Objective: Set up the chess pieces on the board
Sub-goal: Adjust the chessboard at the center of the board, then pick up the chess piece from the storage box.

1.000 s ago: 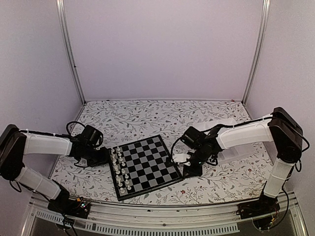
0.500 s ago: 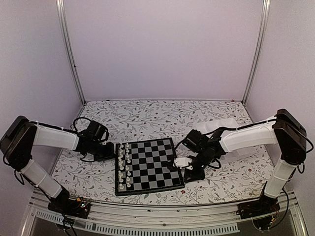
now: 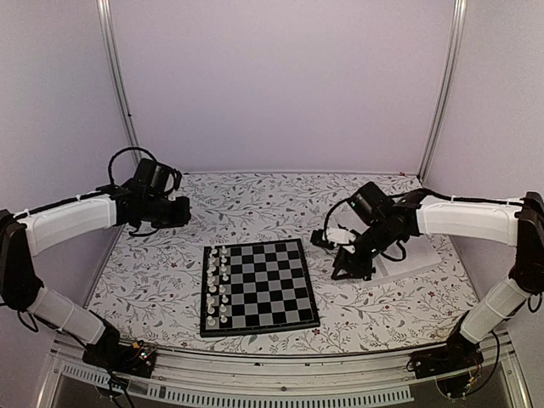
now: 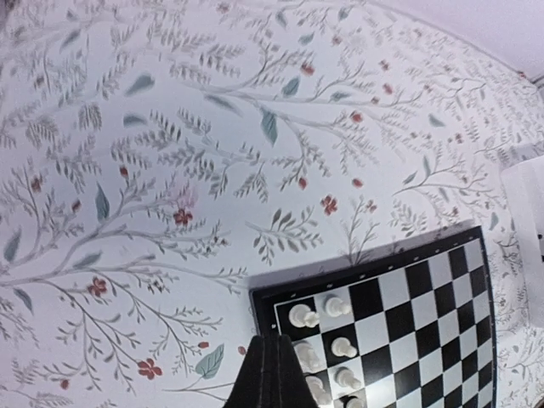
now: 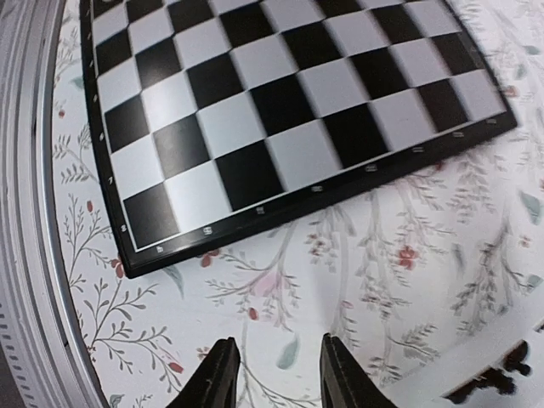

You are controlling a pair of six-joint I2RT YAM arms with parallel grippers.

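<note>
Here, the small black-and-white checkered chessboard [image 3: 259, 285] lies mid-table with only white plastic chessmen [image 3: 217, 285] ranked along its left side, the left gripper [image 4: 270, 374] shut on nothing, the right gripper [image 5: 276, 367] slightly parted and empty near the white ridged tray [image 3: 421, 259], where dark shapes, likely black chessmen [image 5: 493, 384], await fetching.

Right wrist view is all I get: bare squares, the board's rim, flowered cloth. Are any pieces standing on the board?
Observer: Yes. White chessmen stand in two files along the left edge of the board; its other squares are bare.
Operator: Where's the left tool?
Observer: The left tool hovers shut above the cloth, behind the board's far left corner.
Operator: And black pieces?
Observer: None on the board. A white tray lies past its right side, partly hidden by the right arm; I cannot tell what it holds.
</note>
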